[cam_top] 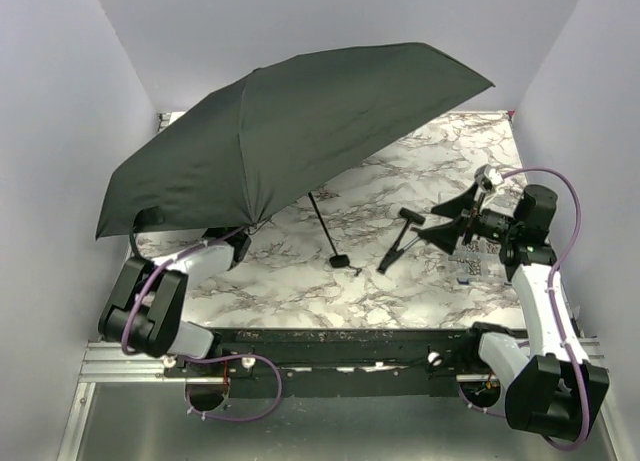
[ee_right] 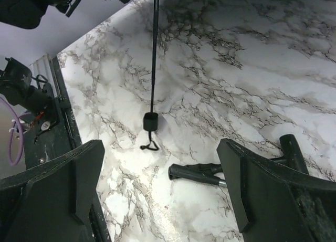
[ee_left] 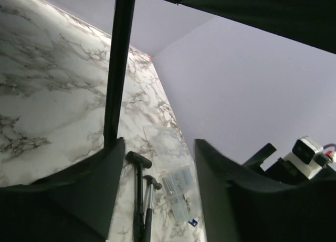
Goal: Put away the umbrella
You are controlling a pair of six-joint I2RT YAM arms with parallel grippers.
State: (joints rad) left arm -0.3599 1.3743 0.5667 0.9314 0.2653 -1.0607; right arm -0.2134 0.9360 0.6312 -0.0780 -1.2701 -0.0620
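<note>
Umbrella (cam_top: 290, 121) stood fully open over left bench (cam_top: 440, 151), handle (cam_top: 340, 261) resting mid-bench. Left pincer (ee_left: 160, 145) apart under canopy; right pincer (ee_right: 160, 147) apart nr handle. Step: approach. Next prob. needs gripping shaft (cam_top: 322, 221), collapsing canopy.

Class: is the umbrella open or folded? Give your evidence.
Open. The umbrella has its canopy spread wide, tilted above the table; its shaft slants down to the handle.
</note>
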